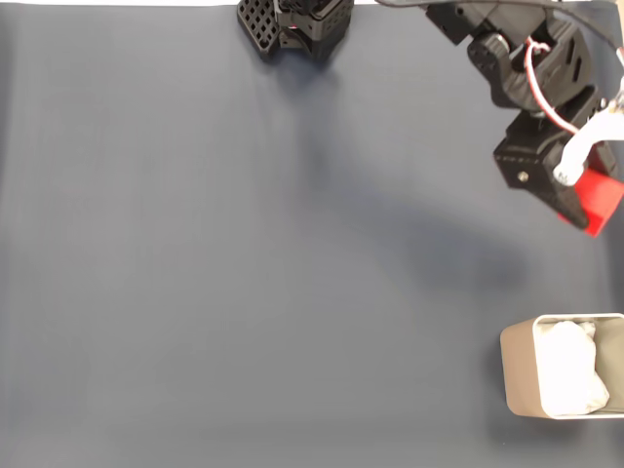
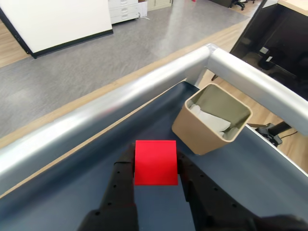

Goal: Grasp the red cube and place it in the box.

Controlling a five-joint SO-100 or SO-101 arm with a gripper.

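- In the wrist view the gripper point(image 2: 155, 166) fills the bottom of the frame, its two black fingers point(image 2: 120, 185) closed on the cube point(image 2: 155, 162), one against each side.
- The cube is bright red and plain, with flat unmarked faces and sharp edges. It looks about as wide as it is long, so no long axis can be picked out. Its broad face is turned up toward the wrist camera, and its edges run in line with the fingers.
- Beneath the cube lies the dark blue-grey mat point(image 2: 231, 178). The cube appears held clear of it, though the gap cannot be judged.
- Farther on, up and to the right in the wrist view, stands the box point(image 2: 192, 132): beige, thin-walled, with rounded corners, open at the top, holding crumpled white paper point(image 2: 211, 120). It sits upright on the mat near the corner of the silver table rail point(image 2: 144, 86), well apart from the cube.
- Beyond the rail are a grey floor point(image 2: 96, 53) and a white panel point(image 2: 53, 19).
- In the fixed view the gripper point(image 1: 575, 190) hangs at the right edge with the cube point(image 1: 600, 203) in it, one corner pointing down-right. The box point(image 1: 519, 375) is at the lower right, its long side running left to right, directly below the cube in the frame.
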